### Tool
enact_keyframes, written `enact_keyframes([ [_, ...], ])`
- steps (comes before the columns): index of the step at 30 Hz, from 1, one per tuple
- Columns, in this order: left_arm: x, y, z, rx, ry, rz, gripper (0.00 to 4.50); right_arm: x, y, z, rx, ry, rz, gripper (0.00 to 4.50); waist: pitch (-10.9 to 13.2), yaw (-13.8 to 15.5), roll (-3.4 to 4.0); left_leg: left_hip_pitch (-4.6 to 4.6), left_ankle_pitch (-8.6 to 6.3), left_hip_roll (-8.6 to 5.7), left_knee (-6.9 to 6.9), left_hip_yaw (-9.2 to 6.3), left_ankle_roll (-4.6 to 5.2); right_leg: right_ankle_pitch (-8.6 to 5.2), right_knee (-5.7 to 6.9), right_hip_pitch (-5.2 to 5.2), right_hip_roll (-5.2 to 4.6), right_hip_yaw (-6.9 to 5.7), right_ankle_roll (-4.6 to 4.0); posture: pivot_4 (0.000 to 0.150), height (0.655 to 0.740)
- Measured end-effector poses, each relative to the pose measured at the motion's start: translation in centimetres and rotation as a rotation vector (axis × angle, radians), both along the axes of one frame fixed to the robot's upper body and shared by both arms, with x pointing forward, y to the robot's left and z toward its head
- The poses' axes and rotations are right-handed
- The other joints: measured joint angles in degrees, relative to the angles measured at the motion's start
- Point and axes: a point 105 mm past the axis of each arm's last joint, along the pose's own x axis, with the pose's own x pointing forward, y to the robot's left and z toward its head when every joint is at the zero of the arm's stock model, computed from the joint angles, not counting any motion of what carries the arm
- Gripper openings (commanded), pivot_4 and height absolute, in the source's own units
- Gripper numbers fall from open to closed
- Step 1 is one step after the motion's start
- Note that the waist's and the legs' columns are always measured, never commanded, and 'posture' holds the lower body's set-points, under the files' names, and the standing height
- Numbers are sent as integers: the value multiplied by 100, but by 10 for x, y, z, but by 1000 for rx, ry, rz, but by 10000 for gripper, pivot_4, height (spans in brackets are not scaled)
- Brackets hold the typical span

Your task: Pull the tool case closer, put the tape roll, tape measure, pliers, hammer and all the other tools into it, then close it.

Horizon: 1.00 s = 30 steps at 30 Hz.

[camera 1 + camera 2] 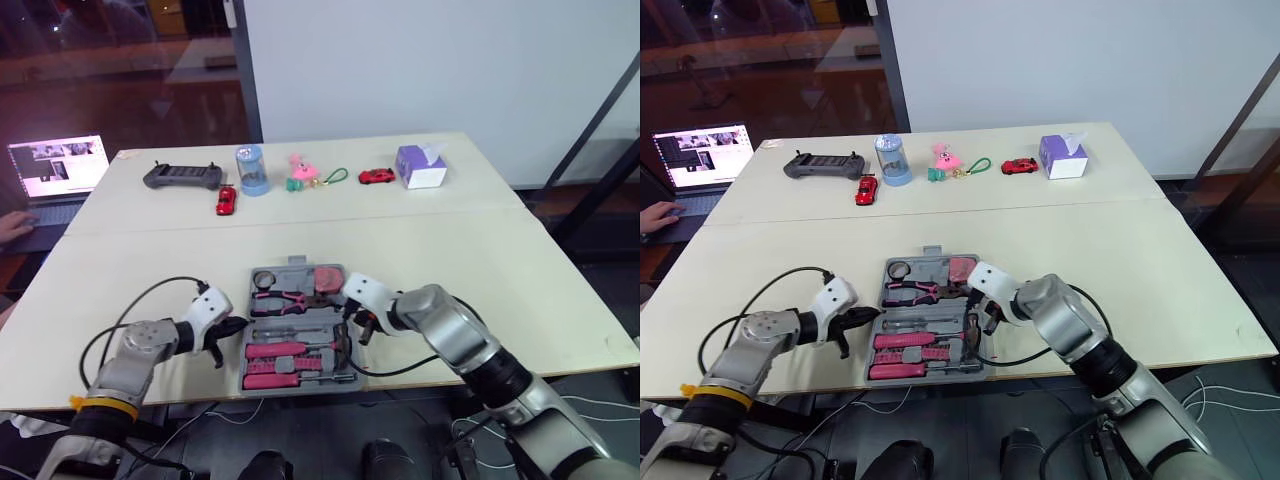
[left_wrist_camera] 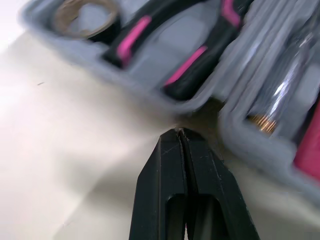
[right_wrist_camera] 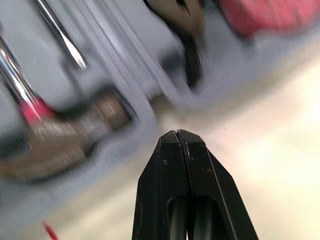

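The case lies open near the counter's front edge, tools seated inside. The left tool and right tool, both pinched shut and empty, flank its hinge. A clumsy fold could spill tools or shove the case off the edge.

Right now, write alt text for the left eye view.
An open grey case filled with pink-handled gear lies near the table's front edge, the left tool by its left side and the right tool by its right. A controller, two red cars, a jar and a tissue box line the far side.
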Motion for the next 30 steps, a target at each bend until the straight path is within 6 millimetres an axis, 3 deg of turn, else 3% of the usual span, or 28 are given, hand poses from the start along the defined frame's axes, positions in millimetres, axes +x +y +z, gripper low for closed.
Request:
enact_keyframes([
  [3,-8,32,21,24,-29,53,536,4,-24,16,44,-32,-57,0,3,-29,2,1,-4,3,-9,2,8,0,-2,-5,1,1,0,1500,7400],
  [5,-14,39,35,6,-48,57,536,5,-25,29,94,-64,-69,0,4,-28,4,1,-12,4,-11,2,22,-1,-4,-5,1,1,0,1500,7400],
  [9,-38,14,43,-198,-18,-50,536,-6,-1,36,272,-20,-85,0,4,-10,5,1,-13,5,-9,5,24,-1,-5,-1,-1,3,0,1500,7400],
  [12,-62,-14,30,-377,47,-148,536,-14,13,28,383,68,-143,0,5,24,5,-2,-14,4,-6,4,25,0,-6,0,-1,2,-1,1500,7400],
  [15,-69,-25,22,-419,72,-176,536,-11,14,29,428,81,-199,0,5,47,4,1,-15,4,-4,3,28,0,-3,1,0,1,-1,1500,7400],
  [19,-67,-44,9,-436,55,-215,0,0,16,31,508,101,-300,12986,5,22,5,6,-15,4,-8,4,26,0,-3,1,1,2,-1,1500,7400],
  [25,-64,-55,-19,-373,62,-235,0,22,12,40,625,130,-428,44023,5,-3,6,6,-5,4,-10,5,8,0,-2,-1,2,2,-1,1500,7400],
  [30,-59,-53,-24,-301,14,-273,0,29,14,29,646,207,-475,44605,-3,-13,20,14,-13,4,-11,6,24,0,2,1,2,3,-1,1500,7400],
])
